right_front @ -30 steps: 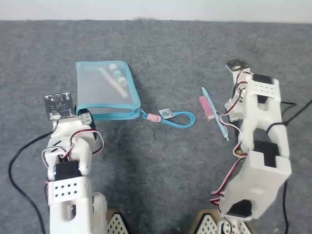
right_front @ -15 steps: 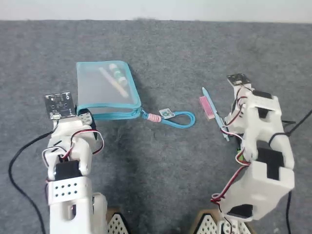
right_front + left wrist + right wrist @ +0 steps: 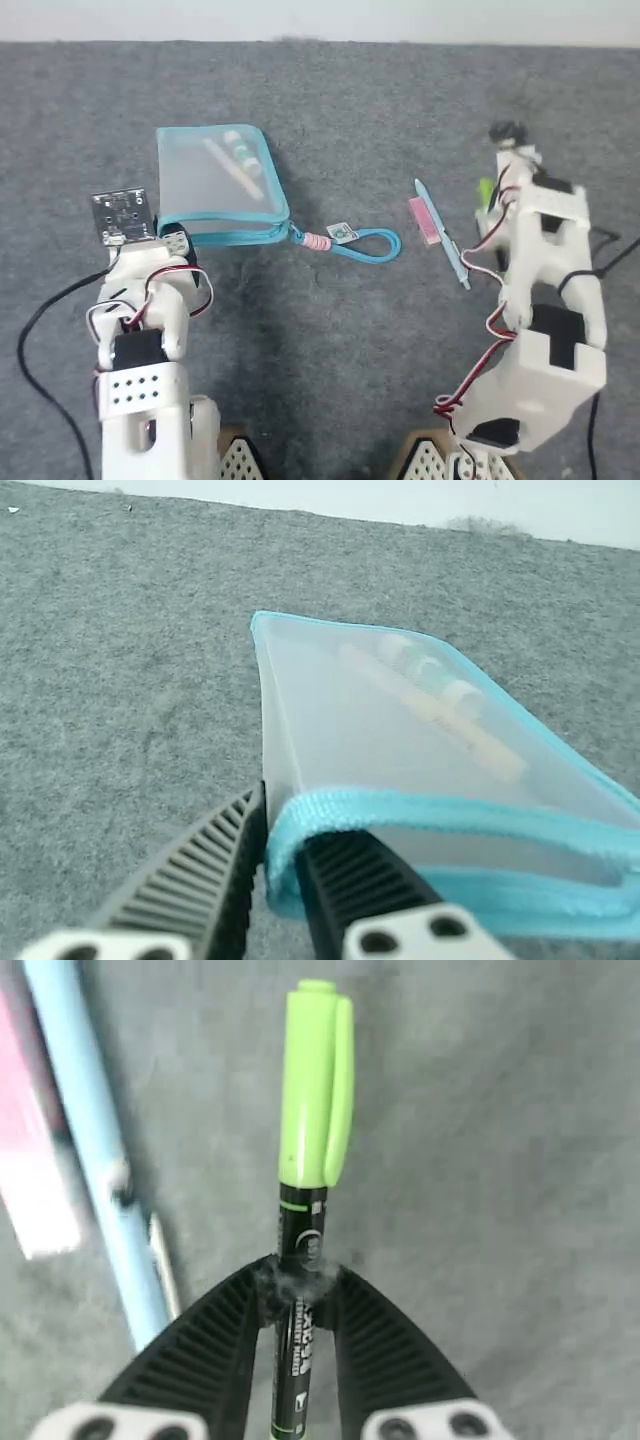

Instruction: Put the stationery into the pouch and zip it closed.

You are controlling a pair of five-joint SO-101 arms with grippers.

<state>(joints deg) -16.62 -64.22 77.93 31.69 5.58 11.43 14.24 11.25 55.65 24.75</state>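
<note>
The pouch point(image 3: 215, 185) lies flat in the upper left of the high view. It is see-through with a blue edge. A pale stick point(image 3: 232, 168) and a thing with green and white parts point(image 3: 243, 150) lie inside it. Its blue loop point(image 3: 368, 245) trails out toward the middle of the frame. The left gripper point(image 3: 280, 825) pinches the pouch's edge at its lower left corner. At the middle right, a blue pen point(image 3: 441, 233) lies on the grey mat point(image 3: 330, 340), with a pink bar point(image 3: 423, 220) just beside it on its left. Just right of them, the right gripper point(image 3: 300, 1275) is clamped on a marker point(image 3: 314, 1100) with a green cap. The cap sticks out past the fingers.
</note>
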